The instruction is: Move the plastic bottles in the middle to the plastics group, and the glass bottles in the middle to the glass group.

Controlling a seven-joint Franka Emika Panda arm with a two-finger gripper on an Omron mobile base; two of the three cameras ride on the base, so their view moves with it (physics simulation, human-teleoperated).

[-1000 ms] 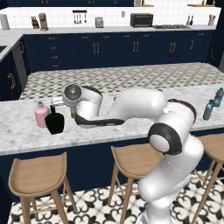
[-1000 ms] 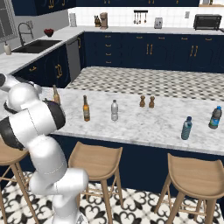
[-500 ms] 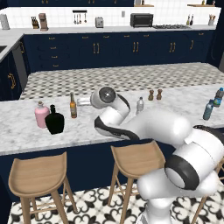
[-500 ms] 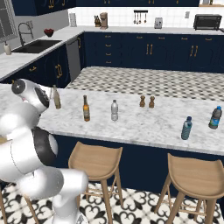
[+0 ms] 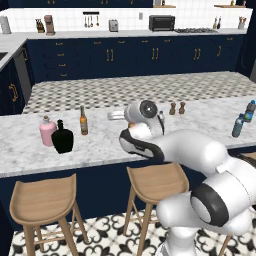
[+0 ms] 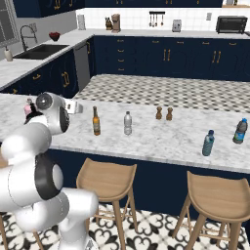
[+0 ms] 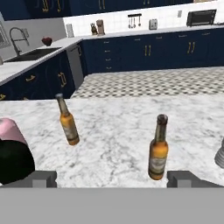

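My gripper (image 7: 113,178) is open, fingertips wide apart with nothing between them, above the near edge of the counter. Just ahead, slightly right, stands the middle brown beer bottle (image 7: 158,151) (image 6: 96,122). The small pale grey plastic bottle (image 6: 128,123) (image 5: 161,120) stands to its right, cut off at the hand view's right edge (image 7: 220,155). At the left, the squat black bottle (image 5: 62,137) (image 7: 13,162) stands beside the pink bottle (image 5: 47,131) (image 7: 11,131), with the other brown beer bottle (image 5: 83,121) (image 7: 68,122) close by. Two blue-capped bottles (image 6: 208,143) (image 6: 239,131) stand far right.
Two small brown shakers (image 6: 158,113) (image 6: 169,114) stand behind the grey bottle toward the counter's far side. Wooden stools (image 5: 45,200) (image 6: 107,178) line the near side under the marble counter (image 6: 166,141). A sink (image 6: 41,49) lies on the far left worktop.
My arm has swung from the black bottle at the left toward the counter's middle. The black bottle stays beside the pink one, free of the gripper.
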